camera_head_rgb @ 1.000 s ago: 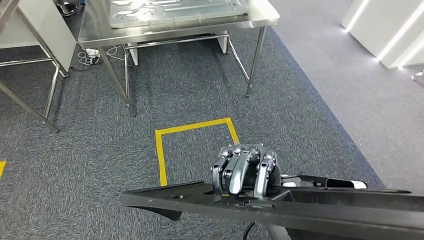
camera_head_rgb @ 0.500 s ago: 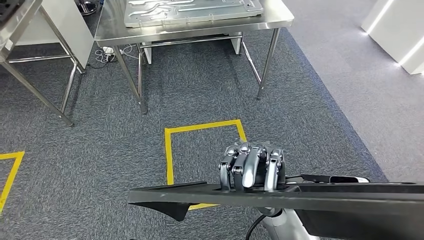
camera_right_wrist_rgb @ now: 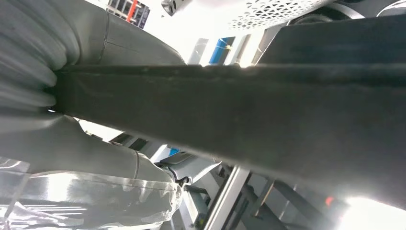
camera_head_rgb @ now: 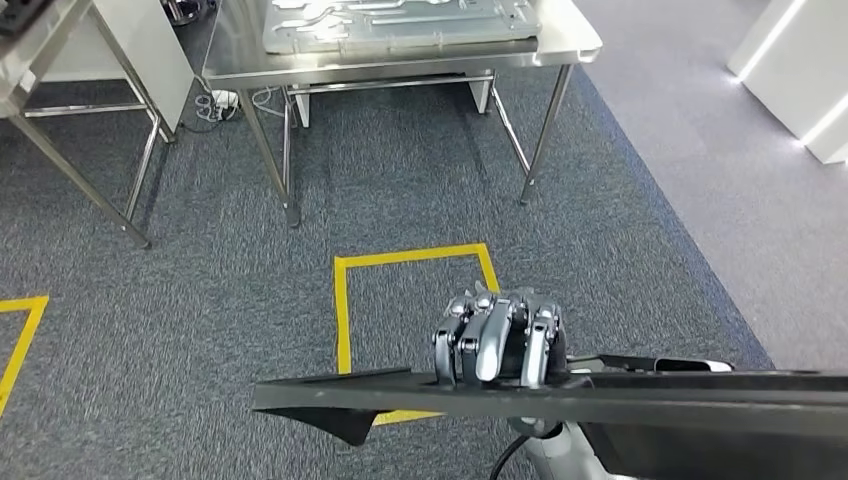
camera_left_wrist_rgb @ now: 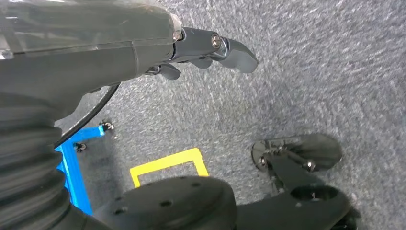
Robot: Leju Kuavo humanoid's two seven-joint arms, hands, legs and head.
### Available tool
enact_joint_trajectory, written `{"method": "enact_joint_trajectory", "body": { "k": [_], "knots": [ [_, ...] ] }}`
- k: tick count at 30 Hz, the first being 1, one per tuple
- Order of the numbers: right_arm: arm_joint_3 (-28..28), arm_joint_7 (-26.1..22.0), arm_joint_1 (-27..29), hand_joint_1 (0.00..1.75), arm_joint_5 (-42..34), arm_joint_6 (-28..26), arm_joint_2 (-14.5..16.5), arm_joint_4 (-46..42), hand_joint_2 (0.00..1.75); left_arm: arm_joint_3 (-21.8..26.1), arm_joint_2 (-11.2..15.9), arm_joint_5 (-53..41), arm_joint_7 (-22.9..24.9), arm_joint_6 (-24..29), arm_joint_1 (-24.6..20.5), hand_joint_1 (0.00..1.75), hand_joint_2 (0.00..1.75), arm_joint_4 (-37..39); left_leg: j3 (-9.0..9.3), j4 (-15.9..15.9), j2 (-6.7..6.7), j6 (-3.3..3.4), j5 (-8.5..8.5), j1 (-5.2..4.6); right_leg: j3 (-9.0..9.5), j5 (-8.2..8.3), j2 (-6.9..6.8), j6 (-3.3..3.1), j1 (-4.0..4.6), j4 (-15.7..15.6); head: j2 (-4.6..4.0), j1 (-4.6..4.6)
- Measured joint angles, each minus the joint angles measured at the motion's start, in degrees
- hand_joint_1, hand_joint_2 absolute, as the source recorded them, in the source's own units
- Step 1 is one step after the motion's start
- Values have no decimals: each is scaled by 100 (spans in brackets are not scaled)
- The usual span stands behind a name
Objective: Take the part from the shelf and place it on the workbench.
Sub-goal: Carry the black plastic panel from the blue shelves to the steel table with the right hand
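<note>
Part (camera_head_rgb: pixel 600 395), long and black, is lying crosswise in the right hand (camera_head_rgb: pixel 497 340), its fingers (camera_head_rgb: pixel 490 345) curling over the edge; left hand (camera_left_wrist_rgb: pixel 210 48) is holding nothing, fingers loosely curled.

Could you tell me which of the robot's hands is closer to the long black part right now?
The right. The right hand grips the long black part, fingers curled over its upper edge. The left hand hangs over the grey carpet, empty, away from the part.

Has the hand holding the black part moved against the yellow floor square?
No; the right hand sits near the yellow floor square throughout, but the camera itself shifted.
</note>
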Motion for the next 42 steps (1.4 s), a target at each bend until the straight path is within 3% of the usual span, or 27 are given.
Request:
{"method": "enact_joint_trajectory", "body": {
  "k": [1, 4, 5, 6, 8, 10, 12, 15, 16, 19, 20, 21, 23, 25, 26, 30, 32, 34, 35, 36, 37, 39, 41, 42],
  "knots": [
    [-6, -1, 0, 175, 4, 4, -1, -7, 175, -2, -3, -2, 1, 0, -2, 0, 175, 0, 31, -8, -5, 27, -5, 3, -123, -128, 13, 17, -8, 239, 0, 7],
    [-30, -2, 19, 175, 14, 20, -2, -13, 175, -3, -2, -2, 4, 0, -3, 0, 175, 0, 57, -4, -19, 70, -45, -15, -761, -546, 41, 49, -13, 1254, 0, 23],
    [-34, -3, 27, 175, 15, 26, -2, -12, 175, -3, -2, -2, 5, 0, 3, 0, 175, 0, 76, -2, -26, 72, -66, -24, -899, -534, 44, 43, -13, 1392, 0, 24],
    [-37, -3, 32, 175, 17, 32, -2, -12, 175, -3, -2, -2, 7, 0, 7, 0, 175, 0, 108, -1, -35, 69, -94, -32, -920, -396, 46, 27, -11, 1306, 0, 23],
    [-40, -4, 36, 175, 28, 37, -2, -14, 175, -4, -9, -2, 7, 0, 12, 0, 175, 1, 198, -5, -57, 50, -166, -44, -673, 113, 55, -36, 9, 589, 0, 25],
    [-46, -6, 37, 175, 48, 46, -3, -15, 175, -5, -30, -2, 5, -1, 7, 0, 175, 4, 257, -19, -72, 7, -226, -46, -434, 344, 71, -116, 57, -37, 1, 7],
    [-51, -8, 42, 175, 66, 59, -4, -20, 175, -5, -46, -2, 1, -1, 4, 0, 175, 7, 292, -21, -76, -67, -227, -41, -374, 318, 77, -184, 94, -215, 1, -5],
    [-54, -9, 43, 175, 81, 68, 0, -32, 175, -5, -43, -2, -1, -1, 1, 0, 175, 7, 272, 219, -59, -161, -240, -47, -201, 333, 65, -257, 47, -323, 0, -6],
    [-55, -9, 42, 175, 92, 68, 2, -35, 175, -5, -41, -2, 0, 0, -6, 0, 175, 7, 154, 464, -47, -179, -316, -42, -137, 311, 57, -277, 29, -343, 0, -12],
    [-56, -5, 49, 175, 144, 66, 1, -32, 175, -4, -40, 5, 0, -2, -13, 0, 175, 7, -472, 1461, -22, -234, -731, -11, -24, 208, 44, -304, 26, -358, 0, -26],
    [-56, -3, 52, 175, 163, 61, 0, -27, 175, -4, -40, 7, 0, -3, -14, 0, 175, 7, -614, 1605, -16, -248, -774, -3, 17, 170, 46, -300, 26, -356, 0, -26],
    [-56, 1, 53, 175, 179, 54, 0, -21, 175, -3, -39, 8, 2, -3, -15, 0, 175, 7, -659, 1545, -11, -253, -680, 3, 68, 129, 48, -292, 24, -352, 0, -27],
    [-56, 7, 54, 175, 197, 34, 0, -8, 175, -3, -37, 2, 8, -4, -17, 0, 175, 7, -478, 885, 5, -252, -173, 12, 197, 38, 53, -261, 17, -348, 0, -27],
    [-56, 10, 51, 175, 204, 11, -1, 3, 175, -4, -33, -3, 14, -4, -11, 0, 175, 7, -262, 247, 33, -220, 107, -11, 285, -36, 52, -205, 19, -344, 1, -27],
    [-56, 10, 52, 175, 207, -2, -2, 7, 175, -4, -33, -4, 16, -5, -10, 0, 175, 7, -217, 89, 44, -183, 139, -28, 298, -65, 49, -167, 23, -345, 1, -25],
    [-61, 19, 54, 175, 239, -73, -6, 13, 175, -4, -31, -4, 17, -15, -7, 0, 175, 7, -116, -12, 18, -10, 127, -22, 279, -117, 50, -24, 21, -135, 1, -14],
    [-73, 28, 57, 175, 296, -151, -8, 13, 175, -5, -28, -8, 16, -17, -28, 0, 175, 7, -40, -42, 6, 44, 104, -13, 21, -338, 60, 18, 0, 355, 0, 9],
    [-83, 37, 84, 175, 351, -227, -11, 16, 175, -5, -27, -9, 15, -20, -40, 0, 175, 7, -8, -41, -2, 63, 61, -16, -455, -617, 65, 69, -10, 1061, 0, 22],
    [-86, 42, 103, 175, 377, -263, -13, 19, 175, -5, -27, -9, 15, -25, -37, 0, 175, 7, 14, -40, -7, 61, 33, -17, -648, -657, 65, 85, -13, 1280, 0, 23],
    [-89, 46, 118, 175, 403, -303, -14, 21, 175, -5, -27, -10, 16, -30, -33, 0, 175, 7, 49, -39, -12, 55, 0, -18, -753, -577, 64, 86, -15, 1310, 0, 24],
    [-92, 53, 127, 175, 431, -348, -14, 23, 175, -5, -27, -11, 16, -34, -30, 0, 175, 7, 99, -39, -18, 45, -39, -18, -741, -374, 64, 67, -15, 1121, 0, 25],
    [-108, 65, 134, 175, 475, -440, -15, 27, 175, -5, -31, -16, 17, -40, -30, 0, 175, 7, 222, -40, -27, 9, -127, -19, -509, 143, 65, 15, -9, 382, 0, 23],
    [-132, 70, 140, 175, 491, -516, -15, 41, 175, -5, -34, -22, 19, -43, -40, 0, 175, 7, 288, -50, -33, -53, -204, -26, -339, 286, 58, -45, 21, -123, 0, 29],
    [-147, 72, 146, 175, 489, -546, -14, 49, 175, -5, -34, -25, 20, -44, -44, 0, 175, 8, 310, -41, -30, -93, -220, -32, -317, 259, 59, -82, 33, -190, 0, 30]
  ]
}}
